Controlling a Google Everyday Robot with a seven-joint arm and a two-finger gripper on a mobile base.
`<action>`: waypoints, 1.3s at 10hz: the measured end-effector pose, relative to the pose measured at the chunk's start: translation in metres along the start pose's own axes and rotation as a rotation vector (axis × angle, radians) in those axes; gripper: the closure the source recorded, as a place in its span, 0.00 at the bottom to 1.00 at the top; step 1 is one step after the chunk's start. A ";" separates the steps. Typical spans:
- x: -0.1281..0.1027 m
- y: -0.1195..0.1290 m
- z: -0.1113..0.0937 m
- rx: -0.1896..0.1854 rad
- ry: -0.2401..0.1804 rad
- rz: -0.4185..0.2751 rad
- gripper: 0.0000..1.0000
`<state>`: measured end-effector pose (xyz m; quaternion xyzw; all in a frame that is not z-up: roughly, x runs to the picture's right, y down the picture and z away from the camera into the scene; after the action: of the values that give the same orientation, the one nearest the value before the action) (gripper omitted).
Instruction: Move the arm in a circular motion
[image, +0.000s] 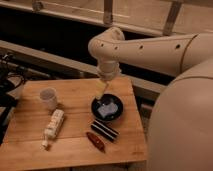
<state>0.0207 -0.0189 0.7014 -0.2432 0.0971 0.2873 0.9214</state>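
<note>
The cream-white arm (150, 47) of thick rounded tube segments with small dark holes reaches in from the right. It bends at a bulbous joint (106, 45) and points down over the wooden table (75, 100). Its small yellowish tip, the gripper (101, 91), hangs well above the left rim of a black bowl (107, 108) that holds something pale.
A white cup (48, 98) stands at the table's left. A pale bottle (53, 126) lies on its side near the front left. A dark striped packet (105, 130) and a reddish-brown piece (95, 141) lie in front of the bowl. The robot's large white body (180, 130) fills the right.
</note>
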 end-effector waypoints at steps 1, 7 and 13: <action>0.006 0.002 -0.001 0.000 0.004 0.000 0.00; -0.010 -0.031 -0.019 0.088 -0.079 0.128 0.00; -0.033 -0.104 -0.010 0.119 -0.096 0.295 0.00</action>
<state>0.0538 -0.1144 0.7439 -0.1572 0.1043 0.4247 0.8855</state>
